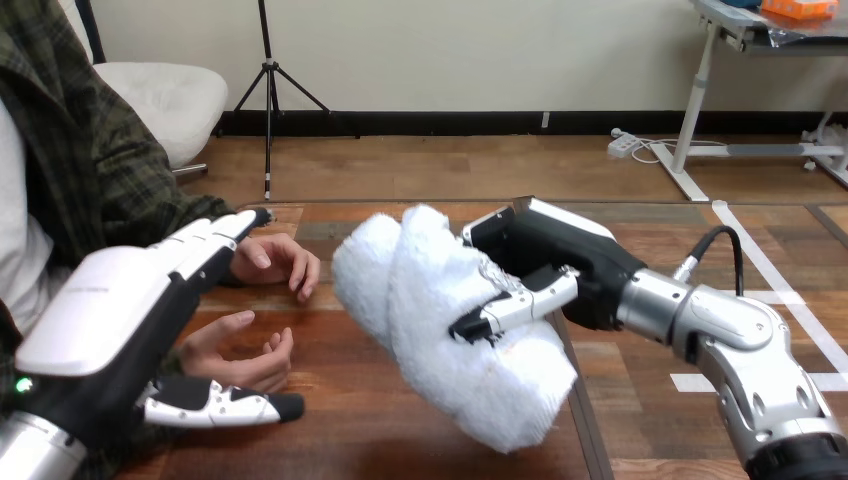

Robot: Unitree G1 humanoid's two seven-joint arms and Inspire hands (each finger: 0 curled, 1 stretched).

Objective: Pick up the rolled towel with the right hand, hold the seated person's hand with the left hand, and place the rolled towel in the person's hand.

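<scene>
Head view: right hand (565,262) clamps the white rolled terry towel (425,300) mid-roll, seemingly soft and light; left hand (110,310) uncurled.

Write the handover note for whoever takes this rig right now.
Right robot hand: shut on the rolled towel, over the table, to the right of the person's hands.
Left robot hand: open, fingers straight, beside the person's palm-up hand; no grip seen.
Done: towel picked up.
Left: hold the person's hand, place the towel in it.
</scene>
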